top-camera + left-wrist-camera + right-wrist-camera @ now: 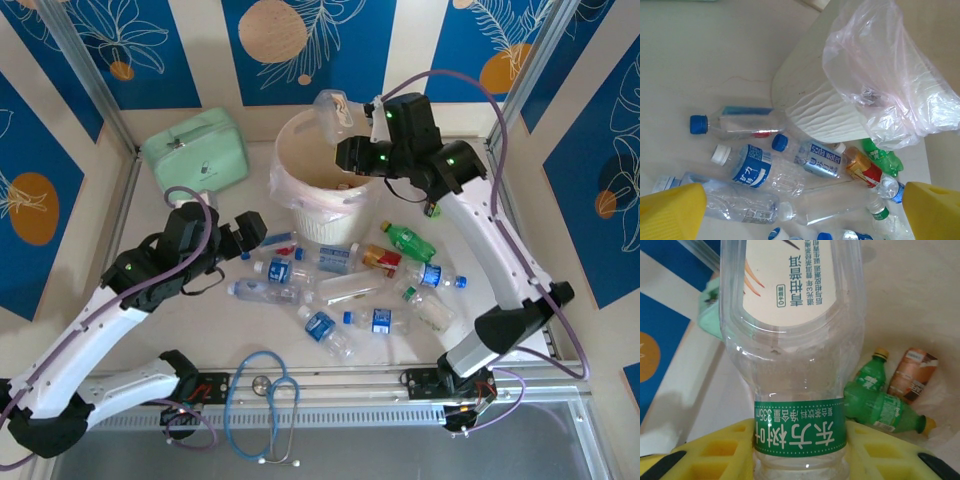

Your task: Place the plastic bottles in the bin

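Observation:
My right gripper (345,140) is shut on a clear plastic bottle with a green label band (795,365), held over the mouth of the cream-white bin (300,205). Its yellow pads (880,455) press the bottle from both sides. Inside the bin (910,300) lie a green bottle (880,402) and a brown-labelled one (912,372). Several plastic bottles (345,290) lie on the table in front of the bin, among them a blue-labelled one (755,167), a soda water one (815,159), a green one (408,240) and a red-and-yellow one (380,258). My left gripper (250,238) hangs open above the left end of this scatter, nothing between its fingers (670,210).
A thin clear liner (890,85) spills over the bin's rim. A mint-green zip case (195,150) stands at the back left. A blue stethoscope (265,400) lies at the near edge. A small dark cylinder with a green top (432,210) sits right of the bin.

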Controlling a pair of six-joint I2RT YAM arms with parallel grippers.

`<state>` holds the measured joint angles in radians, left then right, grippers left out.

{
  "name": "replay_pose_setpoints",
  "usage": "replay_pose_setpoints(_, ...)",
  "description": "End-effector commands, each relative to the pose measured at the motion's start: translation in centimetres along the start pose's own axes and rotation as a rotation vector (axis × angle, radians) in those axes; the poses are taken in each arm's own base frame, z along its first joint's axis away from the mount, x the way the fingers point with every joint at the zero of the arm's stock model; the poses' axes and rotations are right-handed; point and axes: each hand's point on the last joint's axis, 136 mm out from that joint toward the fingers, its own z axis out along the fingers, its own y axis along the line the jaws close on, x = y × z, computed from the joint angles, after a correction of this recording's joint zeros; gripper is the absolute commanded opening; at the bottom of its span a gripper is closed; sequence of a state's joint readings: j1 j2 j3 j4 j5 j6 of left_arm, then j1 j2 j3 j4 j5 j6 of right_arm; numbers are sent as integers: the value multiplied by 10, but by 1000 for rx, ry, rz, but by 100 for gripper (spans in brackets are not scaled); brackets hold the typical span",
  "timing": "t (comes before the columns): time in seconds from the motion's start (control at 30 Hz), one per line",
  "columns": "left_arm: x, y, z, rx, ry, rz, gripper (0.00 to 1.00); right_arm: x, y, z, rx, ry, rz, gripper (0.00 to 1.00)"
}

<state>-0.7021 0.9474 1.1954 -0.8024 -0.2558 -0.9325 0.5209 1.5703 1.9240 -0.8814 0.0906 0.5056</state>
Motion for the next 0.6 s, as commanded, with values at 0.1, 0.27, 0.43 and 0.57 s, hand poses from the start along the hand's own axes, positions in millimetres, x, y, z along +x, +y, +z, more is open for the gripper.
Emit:
replay_pose_setpoints(0.1,-2,12,-3,-36,-21,34,100,-1,-15,7,45,15,37,32)
replay_pose_setpoints(0.27,2,15,2,-44,-11,30,100,-1,-33,15,78,26,68,46)
replay_pose_setpoints(0.43,2,18,4,-52,-12,27,100,-5,-36,15,85,18,64,64)
replay_pose_setpoints(0.57,2,22,4,-60,-18,19,100,-7,-34,10,85,9,59,68)
